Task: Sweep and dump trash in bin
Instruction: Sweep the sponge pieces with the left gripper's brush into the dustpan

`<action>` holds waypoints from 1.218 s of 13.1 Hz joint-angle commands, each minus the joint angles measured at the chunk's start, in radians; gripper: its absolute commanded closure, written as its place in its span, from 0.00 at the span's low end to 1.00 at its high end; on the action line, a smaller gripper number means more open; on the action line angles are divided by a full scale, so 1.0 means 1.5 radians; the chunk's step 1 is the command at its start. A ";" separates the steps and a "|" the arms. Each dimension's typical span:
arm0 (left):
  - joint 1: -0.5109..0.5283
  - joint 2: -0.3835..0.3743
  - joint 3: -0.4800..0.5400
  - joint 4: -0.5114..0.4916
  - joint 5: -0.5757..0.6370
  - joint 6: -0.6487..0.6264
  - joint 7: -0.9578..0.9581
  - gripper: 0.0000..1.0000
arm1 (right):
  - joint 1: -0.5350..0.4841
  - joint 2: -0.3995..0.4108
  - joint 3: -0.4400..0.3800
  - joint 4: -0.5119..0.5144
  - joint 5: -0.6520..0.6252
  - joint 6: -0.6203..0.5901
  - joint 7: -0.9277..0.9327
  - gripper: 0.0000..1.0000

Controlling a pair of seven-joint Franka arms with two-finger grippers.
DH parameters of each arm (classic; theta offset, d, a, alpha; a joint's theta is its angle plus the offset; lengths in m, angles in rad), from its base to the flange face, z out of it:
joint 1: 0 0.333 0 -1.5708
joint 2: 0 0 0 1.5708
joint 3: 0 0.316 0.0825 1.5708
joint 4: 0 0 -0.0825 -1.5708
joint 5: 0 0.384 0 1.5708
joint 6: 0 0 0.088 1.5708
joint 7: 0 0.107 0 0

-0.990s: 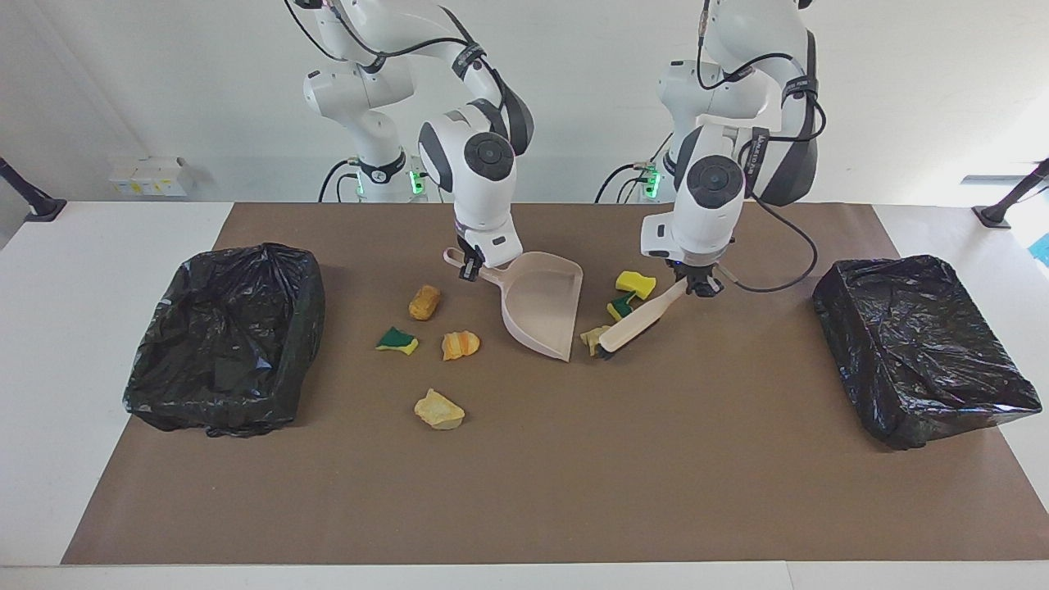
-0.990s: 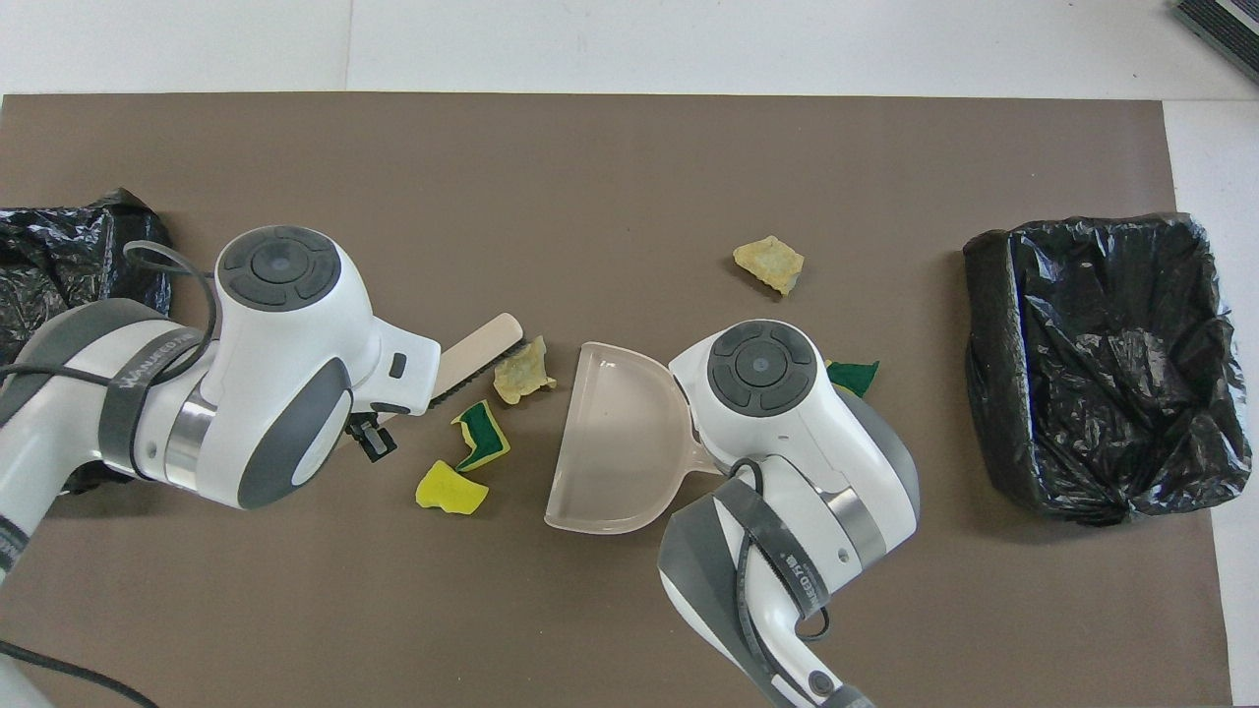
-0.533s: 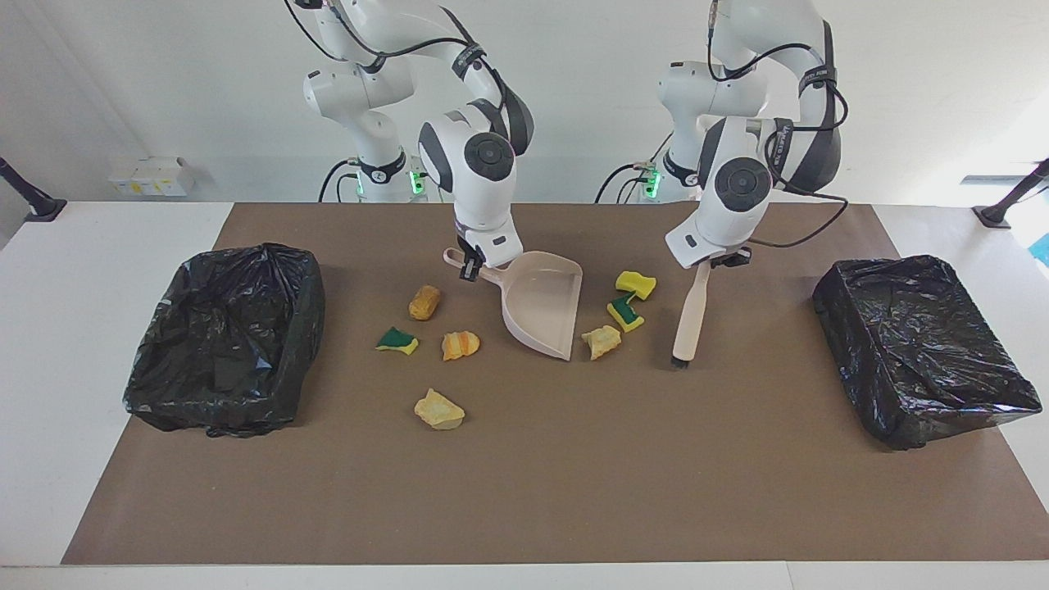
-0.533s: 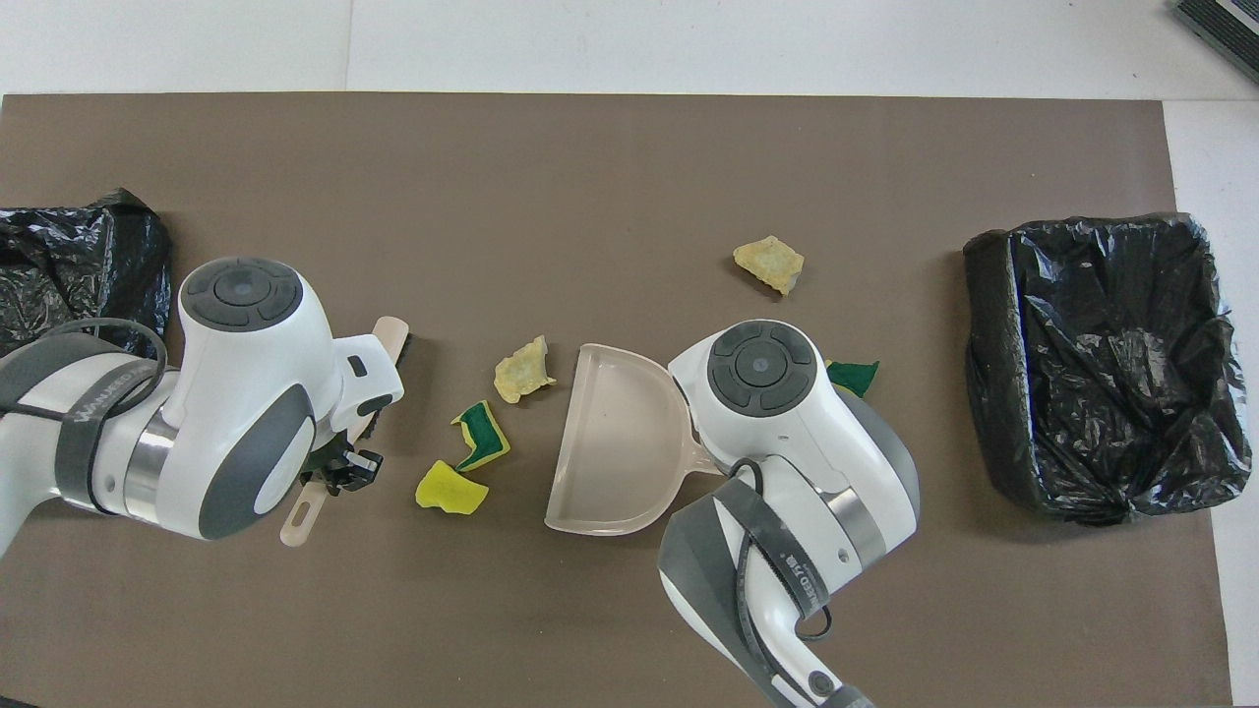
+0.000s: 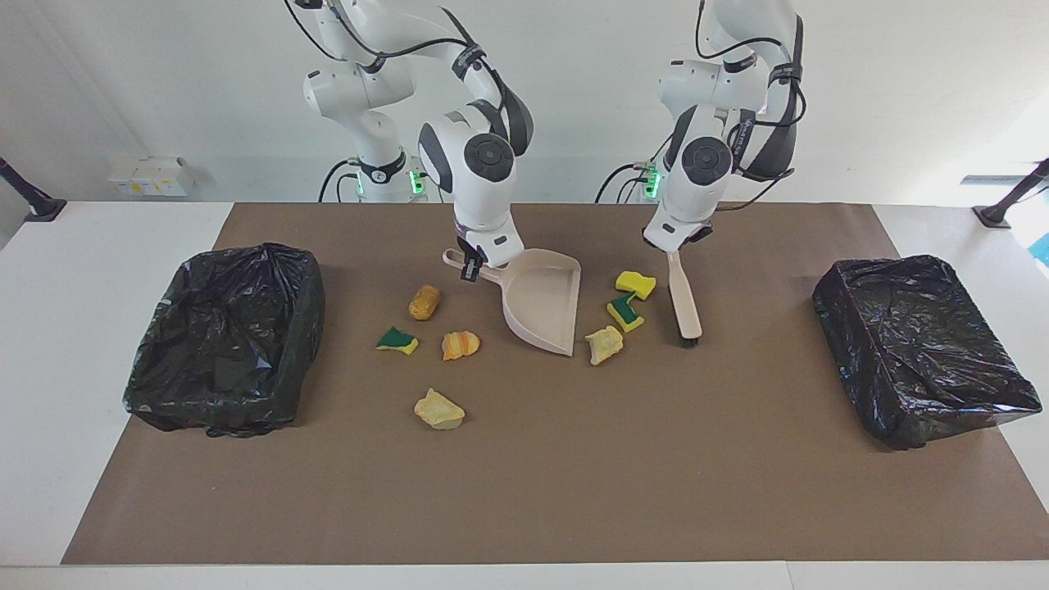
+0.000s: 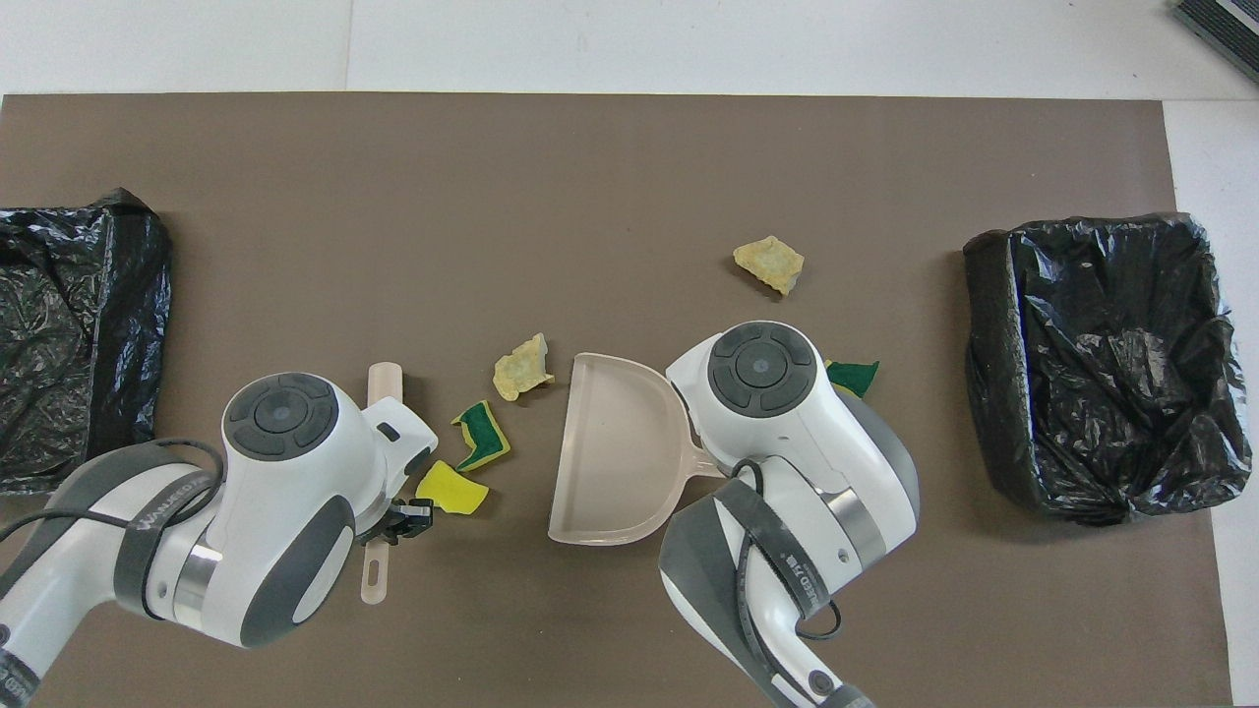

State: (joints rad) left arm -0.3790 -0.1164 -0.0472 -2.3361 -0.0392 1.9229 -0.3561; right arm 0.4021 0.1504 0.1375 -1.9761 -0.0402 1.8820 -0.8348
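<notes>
Left hand (image 5: 674, 250) clamped on brush (image 5: 684, 299); right hand (image 5: 470, 268) clamped on dustpan (image 5: 541, 299). Keep bristles low, sweep scraps (image 5: 624, 311) toward the pan's open edge.

Dustpan (image 5: 542, 301) mid-table, brush (image 5: 683, 301) beside it, three scraps (image 5: 624, 311) between them, bins (image 5: 225, 336) at both table ends
</notes>
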 commanded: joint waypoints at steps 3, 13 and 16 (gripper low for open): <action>-0.029 0.018 0.006 -0.004 -0.046 0.081 0.082 1.00 | -0.010 -0.020 0.003 -0.050 0.011 0.067 -0.047 1.00; -0.254 0.011 0.005 0.048 -0.113 0.093 0.026 1.00 | -0.013 -0.016 0.002 -0.054 0.014 0.079 -0.041 1.00; -0.234 -0.004 0.013 0.078 -0.113 0.017 -0.025 1.00 | -0.019 -0.020 0.002 -0.052 0.014 0.064 -0.041 1.00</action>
State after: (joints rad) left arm -0.7465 -0.0964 -0.0511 -2.2444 -0.1956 2.0234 -0.3410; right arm 0.3948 0.1446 0.1350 -2.0415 -0.0394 1.9968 -0.8777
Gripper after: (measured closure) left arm 0.731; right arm 0.678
